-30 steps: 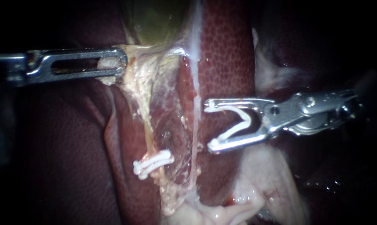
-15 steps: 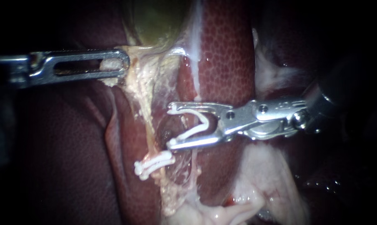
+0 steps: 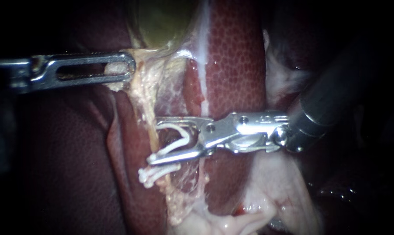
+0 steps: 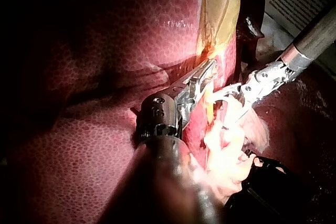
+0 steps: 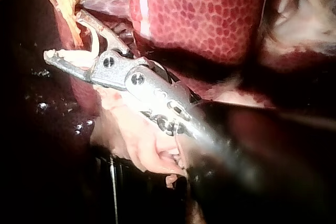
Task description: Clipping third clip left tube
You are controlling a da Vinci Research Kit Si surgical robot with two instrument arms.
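The left tube [image 3: 149, 114] is a pale yellow strand running down from the gallbladder [image 3: 162, 21]. White clips [image 3: 156, 172] sit on its lower part. My right instrument [image 3: 154, 141] reaches in from the right. Its jaws stand wide apart, with an open white clip [image 3: 179, 140] seated between them. The jaw tips reach the left tube just above the white clips. My left instrument [image 3: 118, 67] has its slotted jaws shut on pale tissue at the gallbladder's base. The right wrist view shows my right instrument [image 5: 65, 35] with its clip [image 5: 96, 40].
Dark red liver [image 3: 236, 56] lies behind and around the tubes. A thin whitish right tube [image 3: 202, 87] runs down just right of the left one, behind my right instrument. Pale fatty tissue [image 3: 266, 204] lies at the lower right. My left instrument [image 4: 205, 74] stays clear of my right instrument [image 4: 231, 98].
My right instrument has moved left and a little down with its open clip, crossing the right tube to reach the left tube above the clips. My left instrument has held still.
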